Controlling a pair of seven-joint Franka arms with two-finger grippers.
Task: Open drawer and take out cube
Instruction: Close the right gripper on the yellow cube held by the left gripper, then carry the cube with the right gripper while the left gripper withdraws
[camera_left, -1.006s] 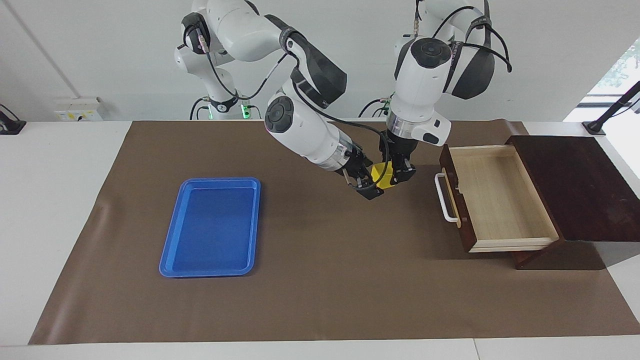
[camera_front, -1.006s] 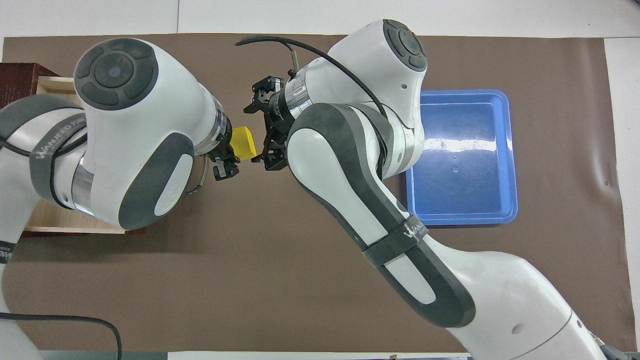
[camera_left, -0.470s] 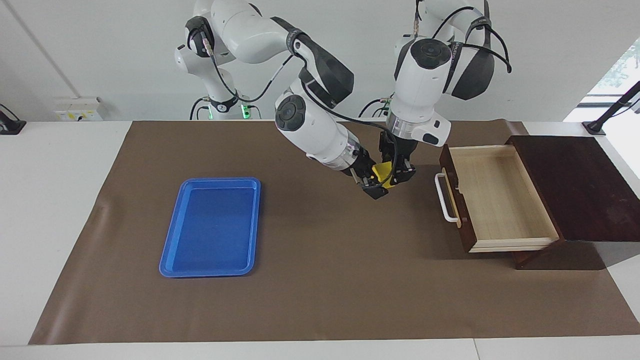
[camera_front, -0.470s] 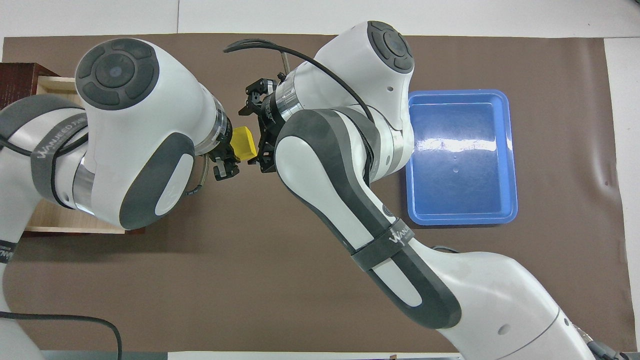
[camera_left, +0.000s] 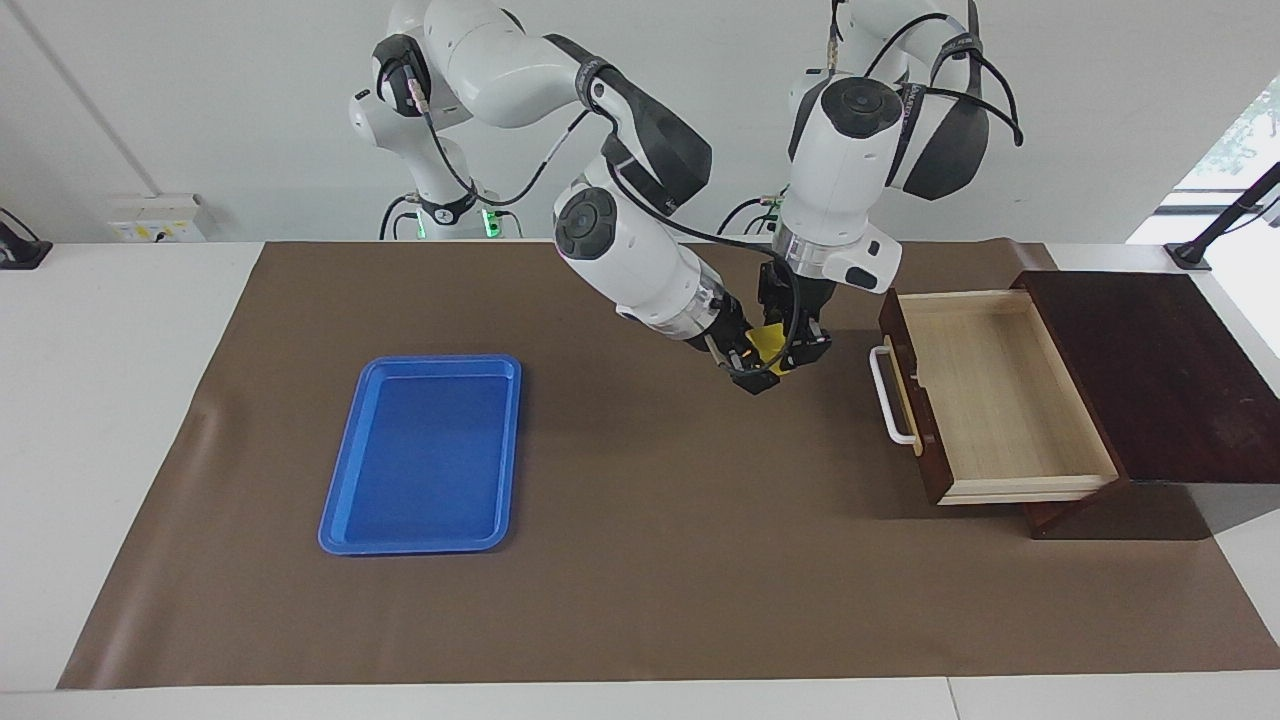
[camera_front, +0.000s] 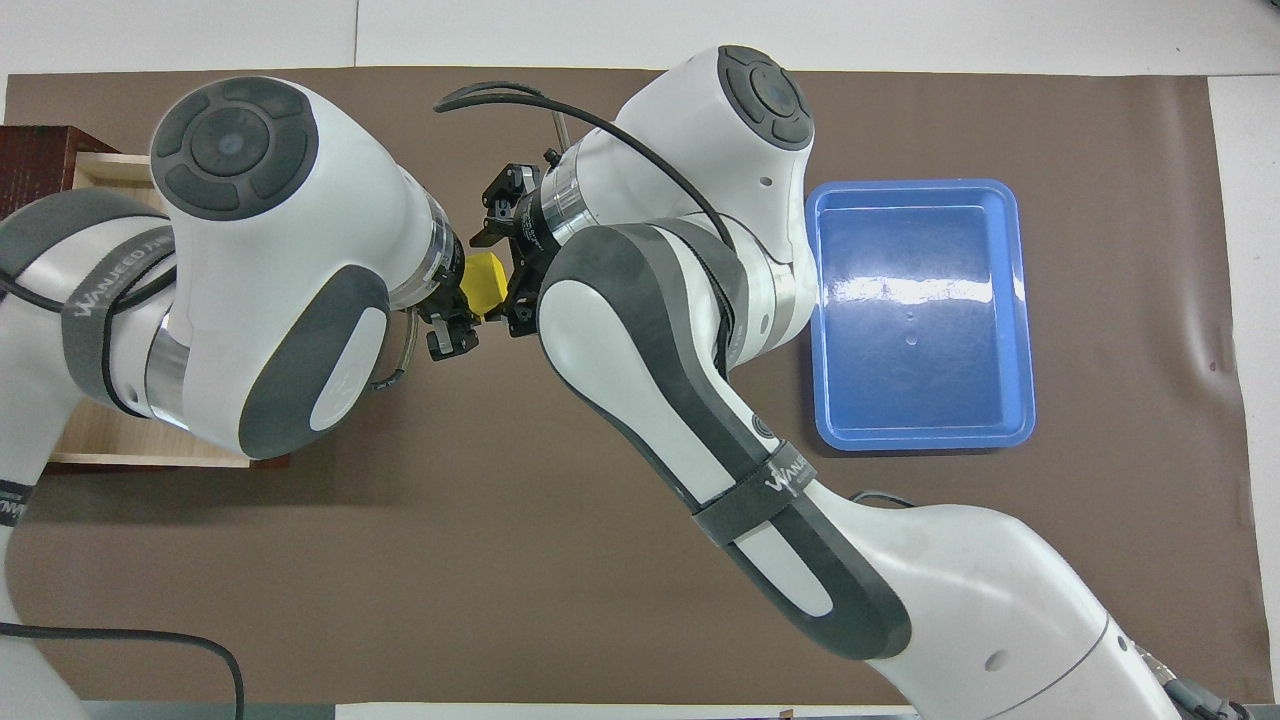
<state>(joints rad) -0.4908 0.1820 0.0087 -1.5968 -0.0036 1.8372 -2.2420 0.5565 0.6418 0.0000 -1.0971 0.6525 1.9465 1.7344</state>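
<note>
in the facing view, you first meet the blue tray (camera_left: 420, 455), lying flat on the brown mat (camera_left: 640, 580) toward the right arm's end of the table. next comes your right arm: it leaves its base at the top, bends at the elbow and slants down toward the middle of the mat, wrist tilted. its right gripper (camera_left: 757, 365) hangs in the air over bare mat and is pressed up against the yellow cube (camera_left: 768, 342); you cannot tell whether its fingers have clamped the cube or only frame it, since the wrist and cable hide them. your left arm drops almost straight down from a folded elbow. its left gripper (camera_left: 800, 350) points downward, closed tight around the cube, which sits between the two grippers, raised above the mat. only a sliver of yellow shows here; the overhead view shows more of the cube (camera_front: 482, 283), wedged between both wrists. last, toward the left arm's end, the drawer (camera_left: 985, 395) stands pulled out of its dark cabinet (camera_left: 1160, 375), pale interior showing, white handle facing the grippers, well apart from the cube.
</note>
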